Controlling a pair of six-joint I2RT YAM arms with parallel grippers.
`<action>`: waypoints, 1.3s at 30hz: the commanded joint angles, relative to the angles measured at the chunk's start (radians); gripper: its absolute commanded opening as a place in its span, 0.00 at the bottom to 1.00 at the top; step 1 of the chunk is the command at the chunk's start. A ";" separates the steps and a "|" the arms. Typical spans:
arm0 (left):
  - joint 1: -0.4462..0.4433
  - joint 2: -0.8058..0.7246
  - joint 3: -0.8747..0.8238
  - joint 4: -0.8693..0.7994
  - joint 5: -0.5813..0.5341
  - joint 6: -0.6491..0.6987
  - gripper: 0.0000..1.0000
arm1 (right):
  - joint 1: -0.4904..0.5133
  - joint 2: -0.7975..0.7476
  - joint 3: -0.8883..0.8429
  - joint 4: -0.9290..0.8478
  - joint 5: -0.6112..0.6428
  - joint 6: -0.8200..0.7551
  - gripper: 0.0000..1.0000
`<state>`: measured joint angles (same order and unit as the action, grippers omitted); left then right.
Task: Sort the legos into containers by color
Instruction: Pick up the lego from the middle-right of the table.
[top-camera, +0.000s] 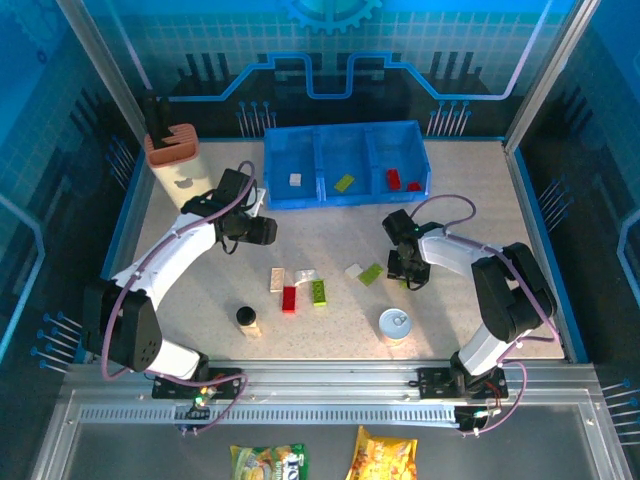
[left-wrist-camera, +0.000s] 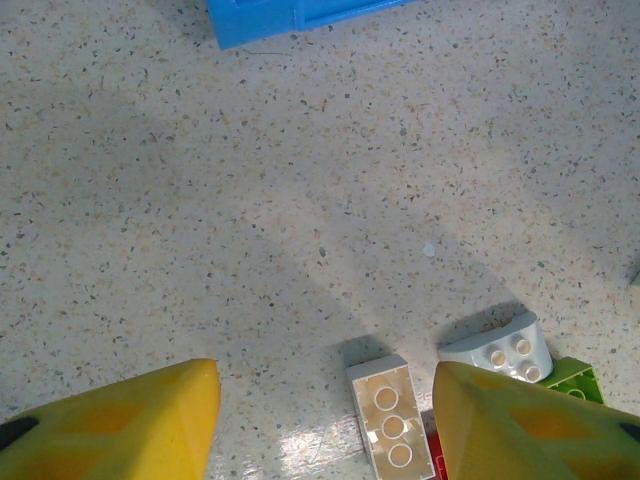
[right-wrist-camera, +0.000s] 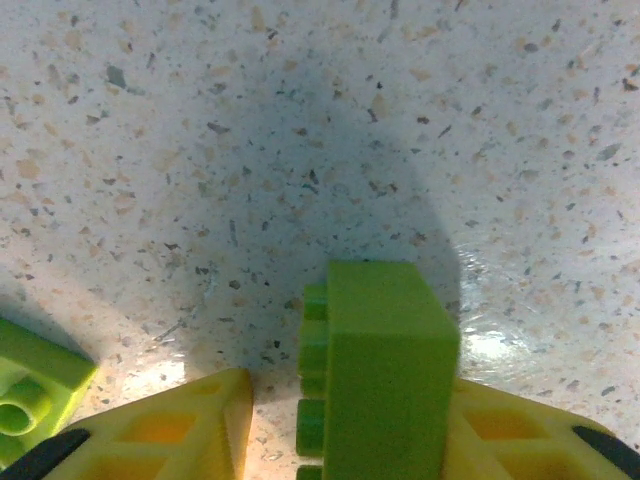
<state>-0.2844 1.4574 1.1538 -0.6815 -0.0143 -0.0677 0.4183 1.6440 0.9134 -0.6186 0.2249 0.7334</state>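
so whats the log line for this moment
left tool open near white brick | right tool around green brick, grip unclear | bin partly filled

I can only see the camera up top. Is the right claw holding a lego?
Observer: In the right wrist view, a lime green brick stands between the fingers of the right gripper. It touches one finger, but a sliver of table shows on the other side, so I can't tell if it's squeezed.
Operator: What about the left claw?
Observer: The left wrist view shows the left gripper wide open with nothing in it.
Operator: What's it looking at?
Observer: A cream brick lying underside up, showing its hollow and round tubes.
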 joint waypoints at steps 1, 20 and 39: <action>0.008 -0.032 -0.017 0.006 -0.009 0.026 0.59 | 0.011 0.014 -0.005 -0.004 0.007 0.013 0.43; 0.008 -0.043 -0.020 0.005 -0.009 0.026 0.59 | 0.013 0.008 -0.002 -0.013 0.010 -0.001 0.32; 0.009 -0.043 -0.019 0.005 -0.006 0.028 0.59 | 0.047 0.004 0.097 -0.077 0.033 -0.031 0.26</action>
<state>-0.2844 1.4429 1.1469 -0.6746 -0.0143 -0.0673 0.4469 1.6444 0.9668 -0.6579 0.2359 0.7136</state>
